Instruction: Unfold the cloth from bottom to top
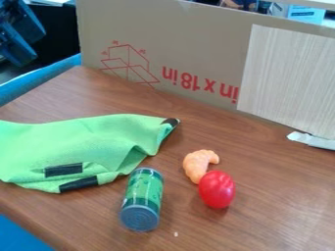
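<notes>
At the top left corner, the black gripper (21, 33) is above and behind the table's left edge, well apart from the cloth. Whether it is open or shut is unclear. A bright green cloth (78, 142) lies on the left part of the brown table (262, 196), running out of view at the left. It is rumpled and partly folded, with a raised ridge toward its right end. Black patches mark its near edge, and another dark patch is at its right corner.
Just right of the cloth's near edge lies a green can (142, 196). Farther right, an orange curved toy (197, 164) sits beside a red round toy (216, 189). A cardboard panel (196, 54) stands along the back, with a white scrap (313, 140) at the right.
</notes>
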Tool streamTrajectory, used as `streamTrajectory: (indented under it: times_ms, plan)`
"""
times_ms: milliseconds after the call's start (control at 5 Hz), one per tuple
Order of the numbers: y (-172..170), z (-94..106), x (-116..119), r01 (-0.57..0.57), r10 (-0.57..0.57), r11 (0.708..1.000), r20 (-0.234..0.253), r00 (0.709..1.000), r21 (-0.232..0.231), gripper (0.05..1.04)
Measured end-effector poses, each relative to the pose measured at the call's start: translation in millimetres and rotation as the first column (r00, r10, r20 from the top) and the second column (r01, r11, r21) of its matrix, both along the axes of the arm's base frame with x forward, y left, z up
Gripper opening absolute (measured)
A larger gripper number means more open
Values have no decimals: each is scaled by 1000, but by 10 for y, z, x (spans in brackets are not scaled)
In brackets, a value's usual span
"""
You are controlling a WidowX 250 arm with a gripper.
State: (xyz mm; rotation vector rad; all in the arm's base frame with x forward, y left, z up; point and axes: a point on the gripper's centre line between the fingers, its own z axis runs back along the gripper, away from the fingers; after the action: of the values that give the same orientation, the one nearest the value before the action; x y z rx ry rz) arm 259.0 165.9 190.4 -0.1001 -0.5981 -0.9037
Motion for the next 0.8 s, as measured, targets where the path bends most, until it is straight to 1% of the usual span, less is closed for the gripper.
streamTrajectory:
  times_ms: [200,400,600,800]
  plan:
    - [-5,-91,1,-3,3,1000,-20,1000,-17,1000]
    - [-239,-330,-37,27,-25,999,-68,997,24,1000]
    - [-336,-424,-84,17,-11,997,-73,997,78,1000]
    - [-453,-587,-148,46,-36,993,-96,995,109,1000]
